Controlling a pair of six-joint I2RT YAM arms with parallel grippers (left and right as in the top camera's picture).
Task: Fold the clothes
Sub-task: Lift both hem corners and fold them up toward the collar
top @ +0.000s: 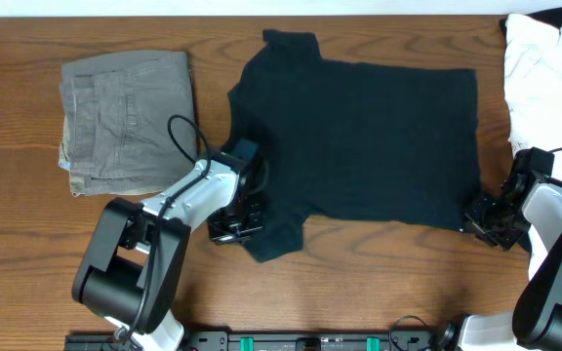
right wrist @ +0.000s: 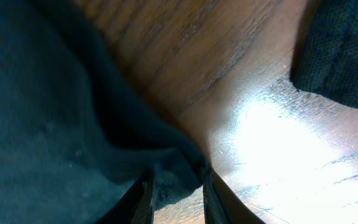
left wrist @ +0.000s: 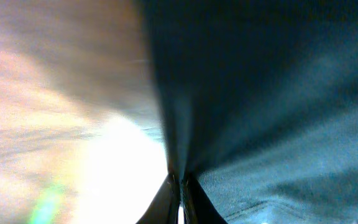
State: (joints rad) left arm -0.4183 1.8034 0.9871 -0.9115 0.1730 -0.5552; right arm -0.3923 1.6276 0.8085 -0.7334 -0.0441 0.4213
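The shirt [top: 359,136] lies spread flat on the surface [top: 359,283], stretched between the two arms. The left fingers [left wrist: 163,208] are pressed together on a thin fold of its near sleeve. The right fingers [right wrist: 224,210] are still closing around a bunched bit of hem at the opposite near corner, with cloth in the gap between them. The left hold looks shallow, so the soft fabric could slip free once lifted. Because the left hold is on the sleeve rather than the body, an uneven pull could skew the shirt and fold it crooked, or drag it toward the trousers [top: 130,117] just beyond the left fingers.
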